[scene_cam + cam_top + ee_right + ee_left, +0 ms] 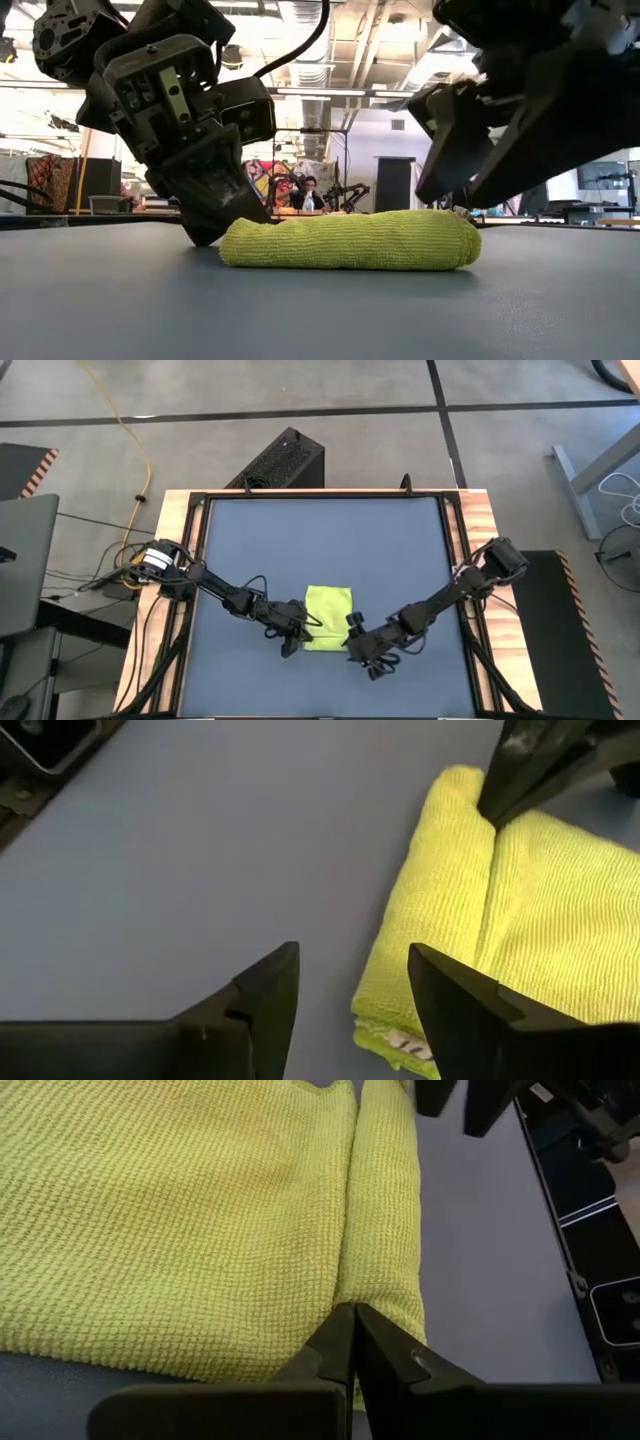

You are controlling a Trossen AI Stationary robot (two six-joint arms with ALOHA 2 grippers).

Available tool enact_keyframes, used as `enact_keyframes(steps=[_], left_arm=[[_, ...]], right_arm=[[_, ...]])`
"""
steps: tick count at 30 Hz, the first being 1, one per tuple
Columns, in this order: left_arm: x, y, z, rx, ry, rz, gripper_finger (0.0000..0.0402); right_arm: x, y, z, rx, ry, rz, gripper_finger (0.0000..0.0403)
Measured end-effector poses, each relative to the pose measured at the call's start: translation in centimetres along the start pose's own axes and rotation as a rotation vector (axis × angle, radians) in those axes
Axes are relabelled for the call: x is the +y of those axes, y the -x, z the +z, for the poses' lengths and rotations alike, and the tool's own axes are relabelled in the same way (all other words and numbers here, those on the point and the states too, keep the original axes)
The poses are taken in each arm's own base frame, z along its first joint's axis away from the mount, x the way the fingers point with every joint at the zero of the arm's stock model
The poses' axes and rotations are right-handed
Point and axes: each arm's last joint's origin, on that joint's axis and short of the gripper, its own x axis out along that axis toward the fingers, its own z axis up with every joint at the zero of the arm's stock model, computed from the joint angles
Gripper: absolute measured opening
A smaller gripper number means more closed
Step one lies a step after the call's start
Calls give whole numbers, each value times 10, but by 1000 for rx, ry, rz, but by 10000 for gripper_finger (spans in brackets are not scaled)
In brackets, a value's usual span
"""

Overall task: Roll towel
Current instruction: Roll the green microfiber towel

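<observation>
The lime towel (327, 614) lies on the dark table near its middle. Its near part is rolled into a thick roll (350, 241), and the far part lies flat (170, 1220). My left gripper (296, 634) is shut at the towel's left end, tips down on the cloth. My right gripper (350, 982) stands open just off the roll's right end (400, 1020), raised a little above the table, with nothing between its fingers. My left gripper has its shut fingertips (350, 1323) set into the crease (345, 1270) between the roll and the flat part, close to the towel's left edge. The fingers slant down from the table's left side. The towel lies on the table under them.
Wooden rails (481, 560) frame the table on both sides. A black box (285, 460) stands beyond the far edge. Bare table surface (320, 540) stretches behind the towel. A person (310, 195) sits far off in the room behind.
</observation>
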Motion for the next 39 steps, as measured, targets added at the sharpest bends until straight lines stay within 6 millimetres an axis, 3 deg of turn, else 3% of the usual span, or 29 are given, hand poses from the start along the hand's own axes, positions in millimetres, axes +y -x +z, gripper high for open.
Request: enact_keyframes(steps=[10,19,25,33,39], left_arm=[[0,0,0,3,-6,-3,0],[0,0,0,-2,-28,-6,0],[1,4,8,-29,-37,-28,6],[1,34,37,-98,-133,-26,44],[-10,41,42,-139,-317,-74,69]], right_arm=[[-6,-2,-11,77,-51,-20,192],[-12,-4,-34,97,-124,-82,173],[-12,-4,-37,89,-127,-84,124],[-18,-5,-36,88,-171,-85,40],[-24,-6,-36,85,-203,-53,28]])
